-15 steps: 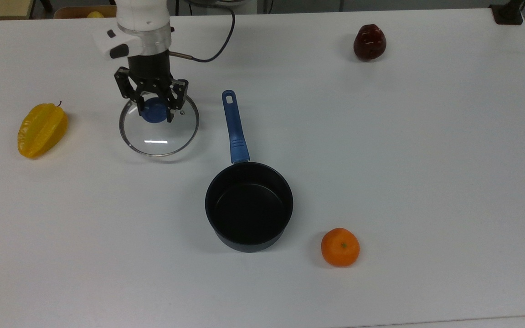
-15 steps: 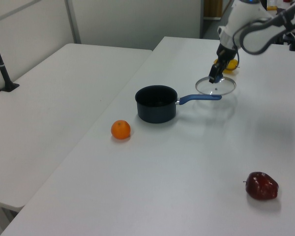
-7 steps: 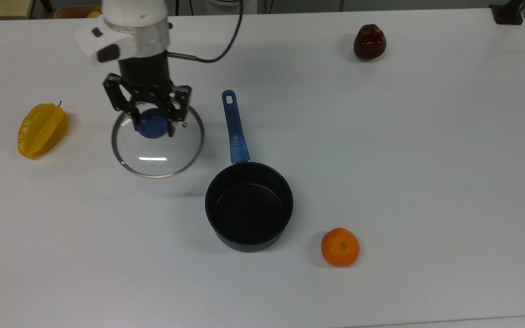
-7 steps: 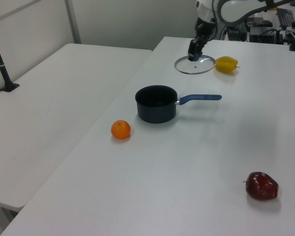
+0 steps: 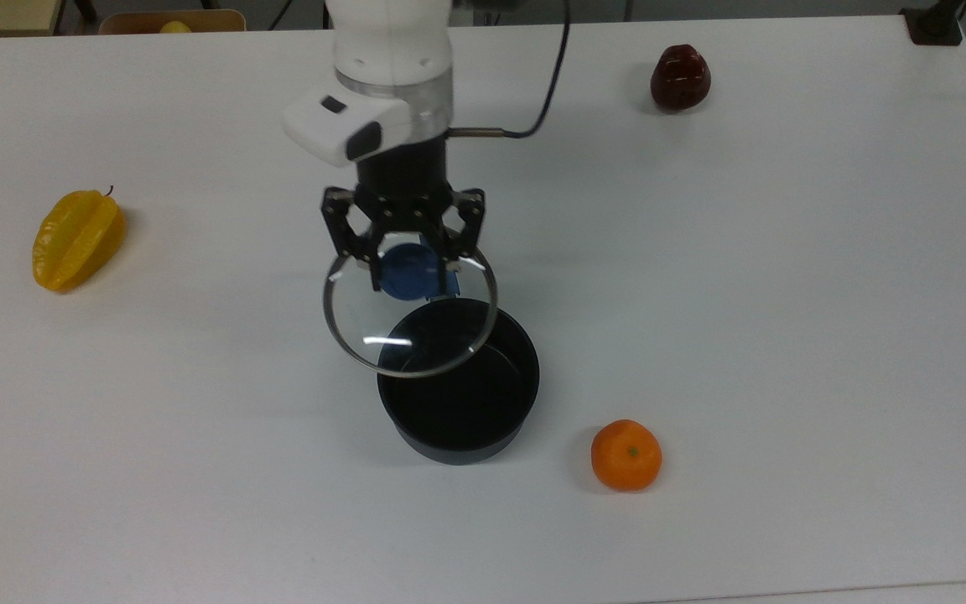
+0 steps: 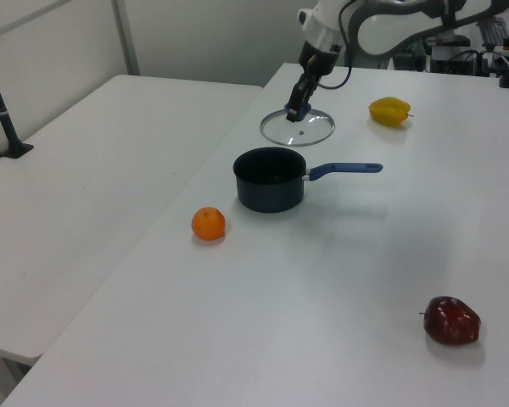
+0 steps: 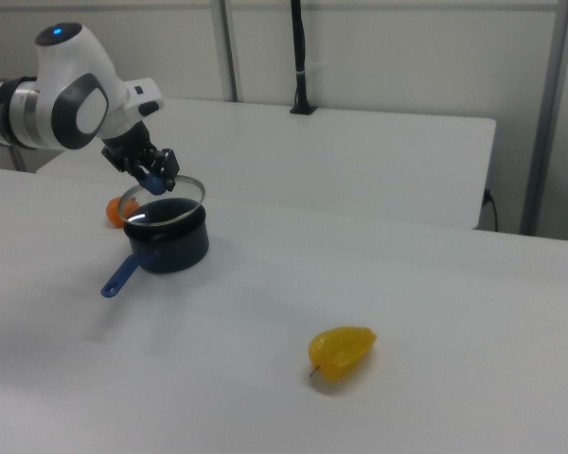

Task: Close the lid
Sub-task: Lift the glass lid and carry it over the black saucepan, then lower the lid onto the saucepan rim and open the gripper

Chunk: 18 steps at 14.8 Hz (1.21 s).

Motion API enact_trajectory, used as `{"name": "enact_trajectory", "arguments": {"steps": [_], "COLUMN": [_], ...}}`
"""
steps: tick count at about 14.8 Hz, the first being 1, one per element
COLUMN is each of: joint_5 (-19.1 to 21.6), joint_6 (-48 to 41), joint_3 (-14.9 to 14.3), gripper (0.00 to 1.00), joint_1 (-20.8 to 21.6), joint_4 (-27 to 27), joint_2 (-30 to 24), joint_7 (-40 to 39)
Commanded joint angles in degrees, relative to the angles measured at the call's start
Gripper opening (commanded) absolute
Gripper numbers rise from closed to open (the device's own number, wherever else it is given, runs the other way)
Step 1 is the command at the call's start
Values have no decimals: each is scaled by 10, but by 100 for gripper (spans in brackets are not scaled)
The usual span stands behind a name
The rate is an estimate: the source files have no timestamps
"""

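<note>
In the top view, a yellow starfruit [image 5: 77, 239] lies at the left. The gripper [image 5: 406, 267] clamps the blue knob of the glass lid [image 5: 409, 323], held in the air over the black saucepan [image 5: 459, 382], overlapping its rim. Right: a mandarin [image 5: 625, 455] and a dark red apple [image 5: 680, 77].

White arm reaching down, wrist tilted, black end effector [image 5: 405, 267] [image 6: 296, 110] [image 7: 154, 178] held above the table, fingers clamped.
</note>
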<state>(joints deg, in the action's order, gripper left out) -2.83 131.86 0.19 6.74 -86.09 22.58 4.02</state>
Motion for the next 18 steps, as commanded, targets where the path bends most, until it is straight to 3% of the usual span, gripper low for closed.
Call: {"name": "enact_trajectory", "arguments": {"steps": [1, 6, 14, 16, 17, 18], "joint_5": [-2, -23, -24, -24, -24, -25], "joint_6": [96, 126, 126, 126, 127, 127], "joint_3": [-5, -5, -5, -5, -5, -5], "gripper": [43, 43, 46, 52, 65, 71], "joint_1": [18, 30, 35, 34, 34, 33], "joint_4": [30, 24, 15, 13, 13, 13], "joint_2": [54, 81, 86, 87, 90, 95], "joint_7": [7, 6, 6, 6, 6, 6]}}
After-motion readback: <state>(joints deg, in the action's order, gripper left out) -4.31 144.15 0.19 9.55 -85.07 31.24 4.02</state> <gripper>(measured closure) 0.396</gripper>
